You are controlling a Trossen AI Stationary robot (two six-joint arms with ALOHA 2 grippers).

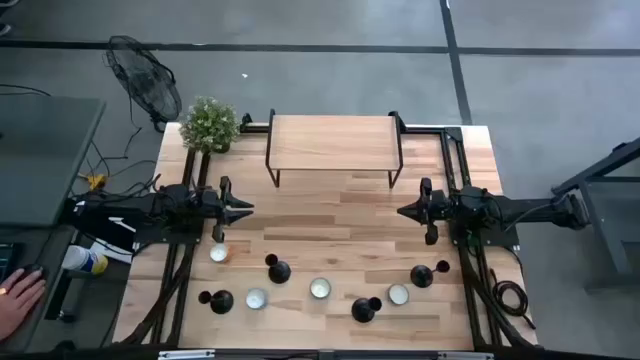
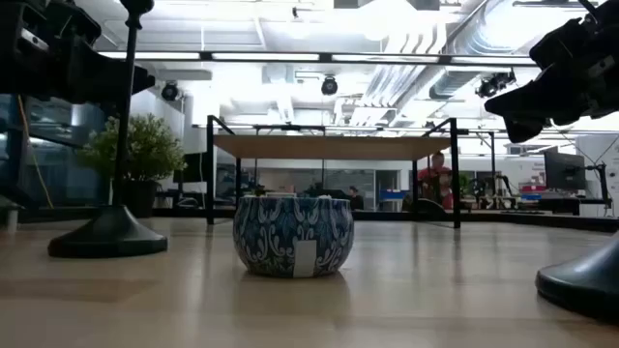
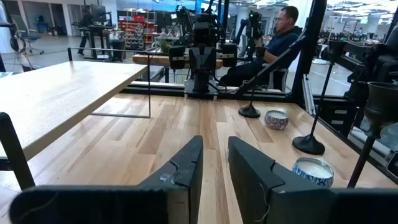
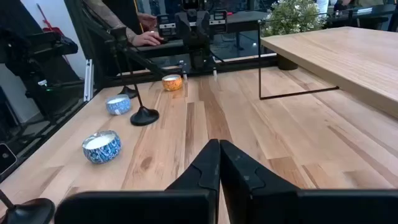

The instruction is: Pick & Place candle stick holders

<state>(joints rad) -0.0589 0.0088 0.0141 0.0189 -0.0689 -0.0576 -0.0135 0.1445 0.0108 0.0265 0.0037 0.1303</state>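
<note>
Bench (image 1: 330, 225): light wood planks, seen from above.

Candle stick holders, four, matte black, all upright along the near edge of the bench:
- far-left holder (image 1: 219, 300), near the left corner;
- second holder (image 1: 278, 270), set a little farther in;
- third holder (image 1: 364, 309), right of centre;
- fourth holder (image 1: 422, 275), near the right side.

Tealight cups, four, interleaved with the holders: one orange-tinted (image 1: 218, 254) at the left, three with white wax (image 1: 256, 298) (image 1: 320, 288) (image 1: 398, 294). The middle one shows a blue-and-white patterned wall in the low view (image 2: 293, 235).

Wooden riser shelf (image 1: 333, 142) on black metal legs, far centre of the bench. Potted plant (image 1: 209, 124) at the far-left corner.

Left gripper (image 1: 247, 209): hovering over the left-middle of the bench, pointing right, fingers narrowly apart with nothing between them (a slim gap in its wrist view (image 3: 214, 171)).

Right gripper (image 1: 402, 212): hovering over the right-middle, pointing left, fingers pressed together and empty (image 4: 219, 163).

Both grippers are well apart from every holder.

A person's hand (image 1: 18, 296) rests off the bench at the left.
</note>
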